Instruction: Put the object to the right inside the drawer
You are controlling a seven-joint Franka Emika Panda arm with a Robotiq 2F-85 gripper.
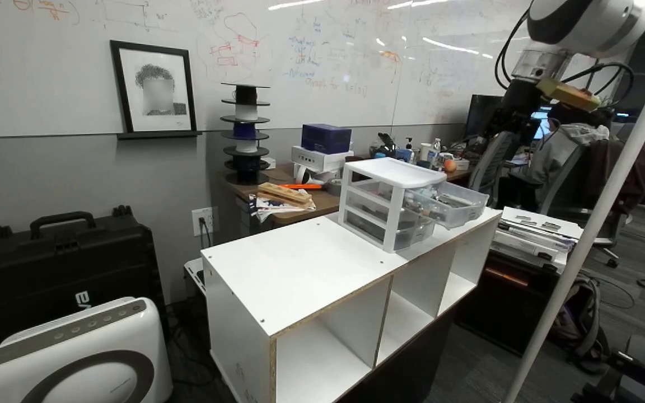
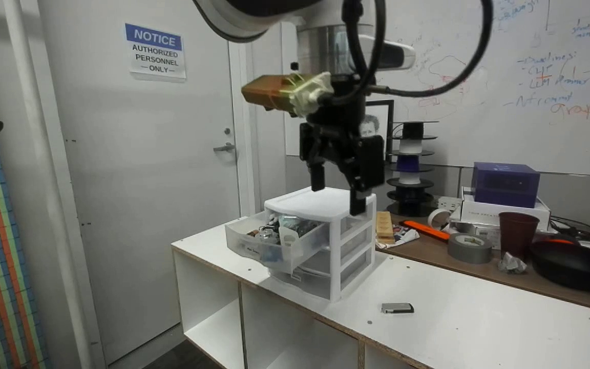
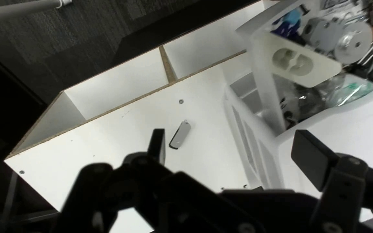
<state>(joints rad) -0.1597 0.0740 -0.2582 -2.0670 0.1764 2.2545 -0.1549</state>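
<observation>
My gripper (image 2: 337,196) hangs spread wide and empty; I see the gray stick (image 2: 397,308) on the cabinet (image 2: 479,315), near the drawer unit (image 2: 302,203), its top drawer (image 2: 242,245) pulled out.

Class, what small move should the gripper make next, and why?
Probably shift the open gripper sideways toward the small grey object: in the wrist view it lies nearer one finger, ungrasped on the white cabinet top, and the drawer stands open.

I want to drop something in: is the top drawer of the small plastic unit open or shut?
Open: the top drawer juts out past the unit's white frame in both exterior views, its contents showing.
</observation>
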